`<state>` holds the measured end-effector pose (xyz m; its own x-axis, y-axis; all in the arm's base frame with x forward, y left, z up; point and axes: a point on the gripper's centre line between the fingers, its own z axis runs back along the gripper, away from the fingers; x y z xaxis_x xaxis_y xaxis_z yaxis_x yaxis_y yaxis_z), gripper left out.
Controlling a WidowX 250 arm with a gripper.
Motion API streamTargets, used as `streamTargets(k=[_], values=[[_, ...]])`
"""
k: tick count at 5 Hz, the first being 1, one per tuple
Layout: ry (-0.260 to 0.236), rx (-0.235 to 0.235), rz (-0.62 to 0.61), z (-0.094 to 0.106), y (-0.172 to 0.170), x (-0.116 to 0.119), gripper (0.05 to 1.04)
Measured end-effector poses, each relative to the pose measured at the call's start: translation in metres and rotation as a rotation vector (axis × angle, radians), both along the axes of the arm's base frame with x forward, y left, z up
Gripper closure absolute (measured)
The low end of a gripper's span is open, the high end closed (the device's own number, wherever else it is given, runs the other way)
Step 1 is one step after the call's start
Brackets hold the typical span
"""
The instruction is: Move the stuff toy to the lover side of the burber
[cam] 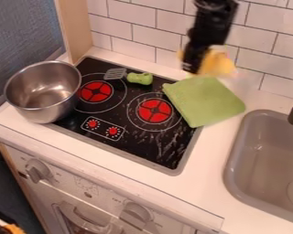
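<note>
Black gripper (199, 65) grasping a blurred yellow stuffed toy (219, 65), by the far edge of a green cloth (204, 100) partly over the stove (146, 148), steel pot (44, 89) left, gray sink (268, 160) right

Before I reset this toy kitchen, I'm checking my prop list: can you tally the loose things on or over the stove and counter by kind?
Steel pot: 1
Green cloth: 1
Green-handled spatula: 1
Yellow stuffed toy, blurred: 1
Total: 4
</note>
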<state>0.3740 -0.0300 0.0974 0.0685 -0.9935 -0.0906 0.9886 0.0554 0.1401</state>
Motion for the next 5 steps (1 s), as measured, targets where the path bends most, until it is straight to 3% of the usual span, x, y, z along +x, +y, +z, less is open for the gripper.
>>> streamTargets(k=[1,2,3,4,5], values=[[-0.019,-0.015,0.113,0.008,0.035,-0.034,0.860],[-0.049,-0.032,0.129,-0.002,0.051,-0.061,0.860],[-0.063,-0.034,0.159,-0.031,0.076,-0.082,0.860],[-0.099,-0.037,0.143,-0.052,0.078,-0.091,0.860],[-0.105,0.001,0.180,-0.062,0.086,-0.089,0.860]])
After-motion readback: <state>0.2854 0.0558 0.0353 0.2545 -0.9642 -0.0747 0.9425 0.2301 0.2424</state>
